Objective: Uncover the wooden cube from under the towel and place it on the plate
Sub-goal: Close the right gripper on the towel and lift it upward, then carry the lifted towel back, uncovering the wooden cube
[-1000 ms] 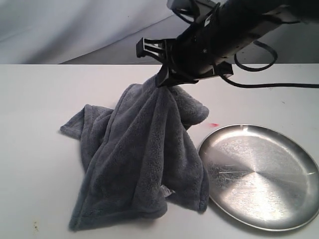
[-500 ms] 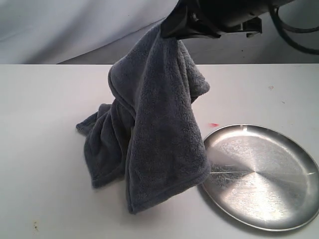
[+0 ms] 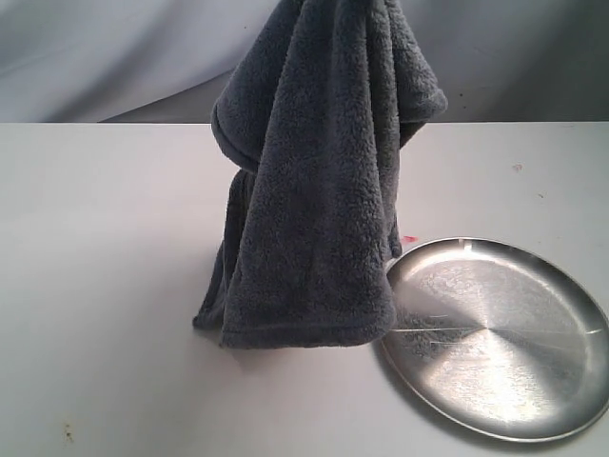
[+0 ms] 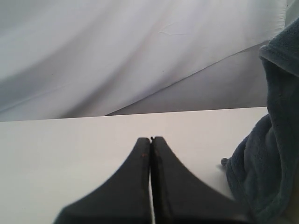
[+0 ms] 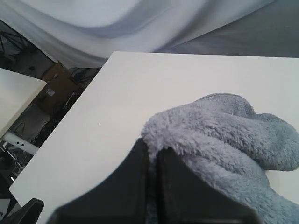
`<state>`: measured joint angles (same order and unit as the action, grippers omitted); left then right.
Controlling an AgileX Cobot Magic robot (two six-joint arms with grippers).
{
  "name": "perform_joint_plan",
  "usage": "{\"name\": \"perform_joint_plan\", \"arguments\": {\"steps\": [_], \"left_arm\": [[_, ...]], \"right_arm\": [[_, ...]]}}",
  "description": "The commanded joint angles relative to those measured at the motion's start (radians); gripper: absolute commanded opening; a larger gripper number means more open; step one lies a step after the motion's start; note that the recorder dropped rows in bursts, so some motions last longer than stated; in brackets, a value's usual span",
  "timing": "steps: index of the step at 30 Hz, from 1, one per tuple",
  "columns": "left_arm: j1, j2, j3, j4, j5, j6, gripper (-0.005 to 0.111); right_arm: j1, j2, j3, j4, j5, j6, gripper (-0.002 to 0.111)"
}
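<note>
Holding the dark grey towel (image 3: pixel 314 190) up high next to the shiny silver plate (image 3: pixel 495 343).

The towel hangs down from the top middle of the exterior view. Its bottom hem is low over the white table (image 3: pixel 95 286) and covers a bit of the plate's left rim; I cannot tell if they touch. The plate lies flat at the lower right. The right gripper (image 5: pixel 150 148) pinches a fluffy fold of the towel between its two black fingers. The left gripper (image 4: pixel 150 140) has its fingers pressed together on nothing, over the table, with the towel near it. I cannot tell where the wooden cube is.
</note>
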<state>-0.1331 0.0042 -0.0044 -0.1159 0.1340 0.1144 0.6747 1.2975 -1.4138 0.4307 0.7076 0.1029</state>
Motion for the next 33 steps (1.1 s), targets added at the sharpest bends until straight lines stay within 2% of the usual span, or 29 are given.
{"name": "perform_joint_plan", "arguments": {"steps": [1, 3, 7, 15, 21, 26, 33], "left_arm": [[-0.005, -0.004, 0.004, -0.002, -0.003, -0.003, 0.0], [-0.005, -0.004, 0.004, -0.002, -0.003, -0.003, 0.0], [-0.005, -0.004, 0.004, -0.002, -0.003, -0.003, 0.0], [-0.005, -0.004, 0.004, -0.002, -0.003, -0.003, 0.0], [-0.005, -0.004, 0.004, -0.002, -0.003, -0.003, 0.0], [-0.005, -0.004, 0.004, -0.002, -0.003, -0.003, 0.0], [-0.005, -0.004, 0.004, -0.002, -0.003, -0.003, 0.0]], "right_arm": [[0.001, -0.03, 0.003, -0.047, -0.027, -0.012, 0.0], [0.001, -0.03, 0.003, -0.093, -0.058, 0.006, 0.0], [0.001, -0.012, 0.003, -0.123, -0.257, 0.032, 0.0], [0.001, 0.182, 0.003, -0.183, -0.554, 0.032, 0.0], [0.001, 0.266, 0.003, -0.194, -0.636, 0.002, 0.0], [0.0, 0.32, 0.003, -0.262, -0.648, 0.0, 0.0], [-0.026, 0.385, 0.003, -0.262, -0.651, 0.001, 0.0]]}}
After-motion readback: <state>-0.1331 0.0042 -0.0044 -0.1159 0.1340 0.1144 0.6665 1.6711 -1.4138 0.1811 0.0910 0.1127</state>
